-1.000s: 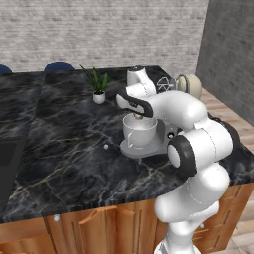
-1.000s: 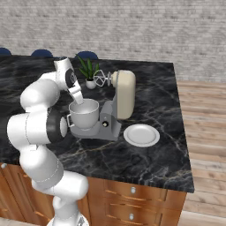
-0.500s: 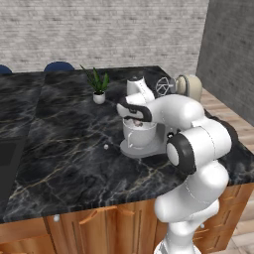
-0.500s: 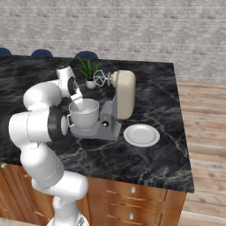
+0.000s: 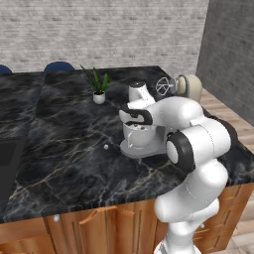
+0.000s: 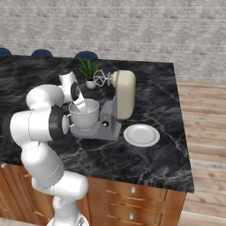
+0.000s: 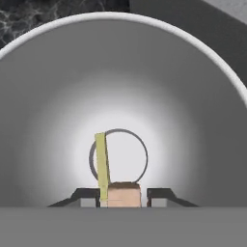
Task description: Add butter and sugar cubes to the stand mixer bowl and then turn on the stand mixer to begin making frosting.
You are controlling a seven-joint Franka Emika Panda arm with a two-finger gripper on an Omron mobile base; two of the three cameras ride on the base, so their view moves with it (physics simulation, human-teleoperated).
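The white stand mixer bowl (image 5: pixel 140 138) (image 6: pixel 84 117) sits on the grey base of the stand mixer (image 5: pixel 187 87) (image 6: pixel 123 93), whose cream head is tilted back with the whisk raised. My gripper (image 5: pixel 138 126) (image 6: pixel 81 106) (image 7: pixel 123 198) points down into the bowl, whose pale grey wall (image 7: pixel 48 96) surrounds the hand view. The tan sugar cube lies between my fingertips (image 7: pixel 161 197), and a thin gap shows beside it, so the jaws stand slightly open. A tiny white sugar cube (image 5: pixel 105 146) lies on the black counter left of the mixer.
A flat white plate (image 6: pixel 141 134) lies to the right of the mixer base. A small potted plant (image 5: pixel 98 85) (image 6: pixel 88 73) stands behind the mixer. A dark sink (image 5: pixel 7 158) is at the counter's left. The counter edge runs close in front.
The hand has come down from above the bowl's rim into the bowl. The jaws have parted a little around the sugar cube.
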